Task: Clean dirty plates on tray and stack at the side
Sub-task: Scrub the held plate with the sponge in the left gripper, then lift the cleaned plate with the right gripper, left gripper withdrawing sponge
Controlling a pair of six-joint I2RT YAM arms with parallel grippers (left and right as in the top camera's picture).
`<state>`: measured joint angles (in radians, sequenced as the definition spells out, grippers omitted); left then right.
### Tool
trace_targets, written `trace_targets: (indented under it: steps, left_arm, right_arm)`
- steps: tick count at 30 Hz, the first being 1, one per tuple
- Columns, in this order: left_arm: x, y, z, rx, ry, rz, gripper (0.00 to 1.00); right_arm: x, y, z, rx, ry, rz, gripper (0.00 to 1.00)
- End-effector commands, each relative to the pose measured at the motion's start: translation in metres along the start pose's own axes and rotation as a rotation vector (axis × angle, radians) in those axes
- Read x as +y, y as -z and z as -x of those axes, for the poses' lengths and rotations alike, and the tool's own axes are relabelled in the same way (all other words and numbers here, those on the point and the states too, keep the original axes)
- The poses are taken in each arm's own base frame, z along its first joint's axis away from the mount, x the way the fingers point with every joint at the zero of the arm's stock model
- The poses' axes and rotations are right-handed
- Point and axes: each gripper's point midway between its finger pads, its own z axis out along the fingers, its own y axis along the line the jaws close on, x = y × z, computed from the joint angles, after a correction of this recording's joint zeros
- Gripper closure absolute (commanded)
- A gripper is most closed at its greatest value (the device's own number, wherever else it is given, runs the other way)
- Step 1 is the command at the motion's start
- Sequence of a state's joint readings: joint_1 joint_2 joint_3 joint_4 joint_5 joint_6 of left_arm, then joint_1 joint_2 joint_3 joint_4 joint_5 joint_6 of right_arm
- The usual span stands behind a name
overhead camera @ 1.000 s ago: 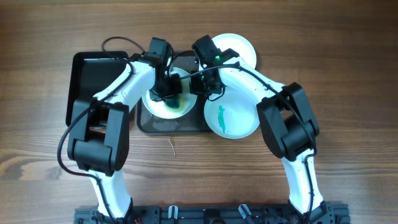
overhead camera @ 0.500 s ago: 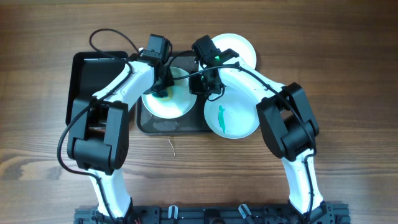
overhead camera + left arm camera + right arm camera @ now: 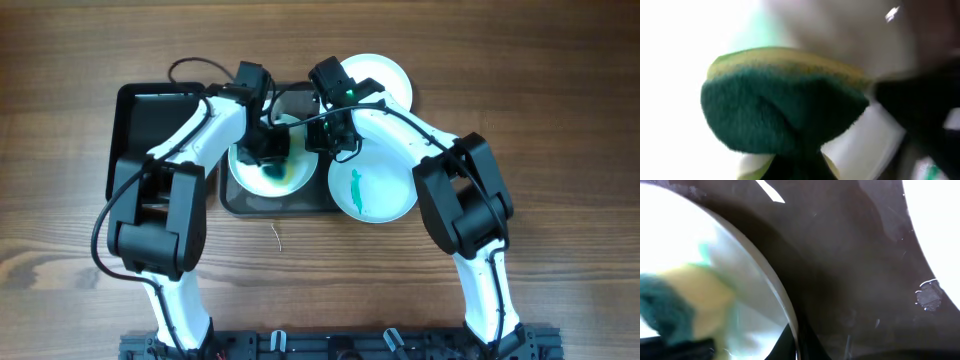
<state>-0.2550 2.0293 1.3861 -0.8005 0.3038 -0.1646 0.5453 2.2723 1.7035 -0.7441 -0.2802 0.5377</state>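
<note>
- Plates (image 3: 385, 195): three, all lying flat and face up. None is stacked yet, so I judge the task to be in its early part.
- The middle plate (image 3: 243, 170) sits on the tray (image 3: 250, 203) with teal on it. The left fingers (image 3: 262, 150) pinch a sponge (image 3: 785, 110) and press it onto this plate, so wiping looks to be the step in hand.
- The right fingers (image 3: 320, 140) are at that plate's right rim. They are closed, not spread.
- The right plate lies just beside the tray's right edge and carries a teal smear (image 3: 356, 190), so it is not yet cleaned.
- The far plate (image 3: 385, 75) looks white and clean where it shows.
- Being round, the plates have no long axis. The smear runs roughly from the far side to the near side.
- Left to do: finish the middle plate, wipe the right one, then stack all three at the side.
</note>
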Motion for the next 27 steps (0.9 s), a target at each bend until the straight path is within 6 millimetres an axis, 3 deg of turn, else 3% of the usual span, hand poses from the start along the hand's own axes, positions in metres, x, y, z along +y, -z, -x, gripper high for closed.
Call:
trace_targets:
  steps: [1, 4, 7, 10, 12, 22, 27]
  left_arm:
    - [-0.03, -0.004, 0.014, -0.052, -0.117, -0.154, 0.96]
    - [-0.013, -0.003, 0.038, -0.153, -0.073, -0.043, 0.96]
    - [0.041, 0.008, 0.058, -0.285, 0.116, 0.263, 0.96]
    - [0.065, 0.023, 0.055, -0.302, 0.181, 0.405, 0.96]
    - [0.08, 0.047, 0.051, -0.312, 0.273, 0.492, 0.96]
    - [0.077, 0.165, 0.053, -0.375, 0.398, 0.408, 0.96]
    - [0.088, 0.181, 0.033, -0.302, 0.361, 0.348, 0.96]
  right_arm:
    - [-0.02, -0.019, -0.006, 0.023, -0.026, -0.069, 0.96]
    - [-0.02, -0.019, -0.006, 0.023, -0.027, -0.069, 0.96]
    - [-0.02, -0.019, -0.006, 0.023, -0.027, -0.069, 0.95]
    - [-0.02, -0.019, -0.006, 0.023, -0.026, -0.07, 0.96]
    - [-0.02, -0.019, -0.006, 0.022, -0.026, -0.069, 0.96]
    - [-0.017, -0.015, -0.008, 0.035, 0.035, -0.057, 0.96]
    - [-0.021, 0.015, -0.004, -0.012, 0.083, -0.126, 0.96]
